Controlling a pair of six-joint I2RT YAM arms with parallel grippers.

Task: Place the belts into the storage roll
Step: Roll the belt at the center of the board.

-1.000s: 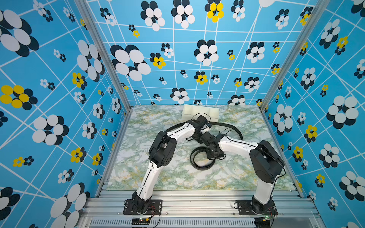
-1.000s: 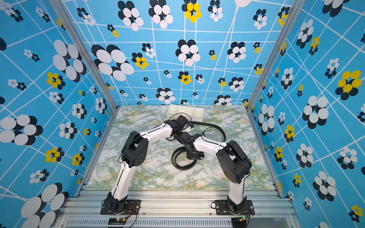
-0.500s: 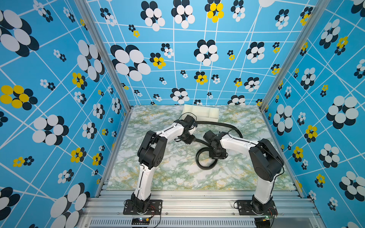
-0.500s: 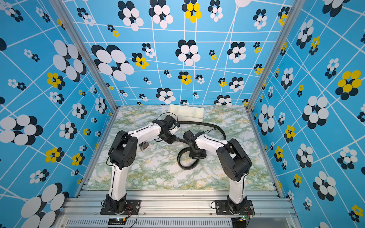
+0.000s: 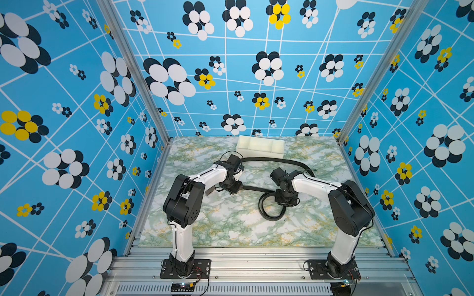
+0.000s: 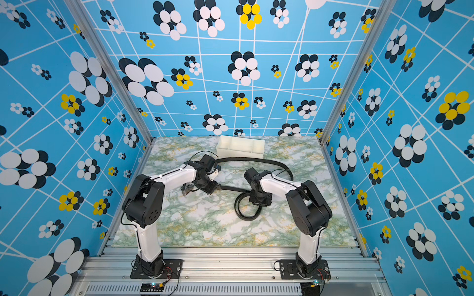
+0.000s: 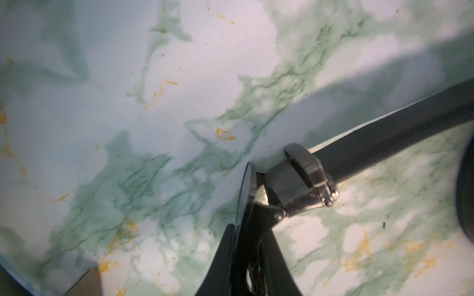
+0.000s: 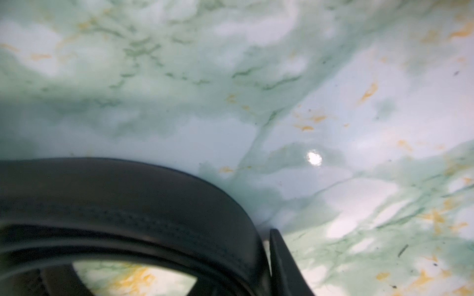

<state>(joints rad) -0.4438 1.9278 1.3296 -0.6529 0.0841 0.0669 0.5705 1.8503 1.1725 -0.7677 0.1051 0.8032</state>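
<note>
One shiny metal buckle (image 7: pixel 307 176) of the long black belt (image 5: pixel 254 189) sits pinched in the left jaws; belt loops near centre, off-white divided plastic tray (image 5: pixel 261 153) at 12 o'clock; right jaws' opening unclear.

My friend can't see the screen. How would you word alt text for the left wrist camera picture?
Close-up from the robot's left wrist: the left gripper is closed on the shiny metal buckle of a black belt. The strap runs away across a table patterned like white marble with green and orange veins.
</note>
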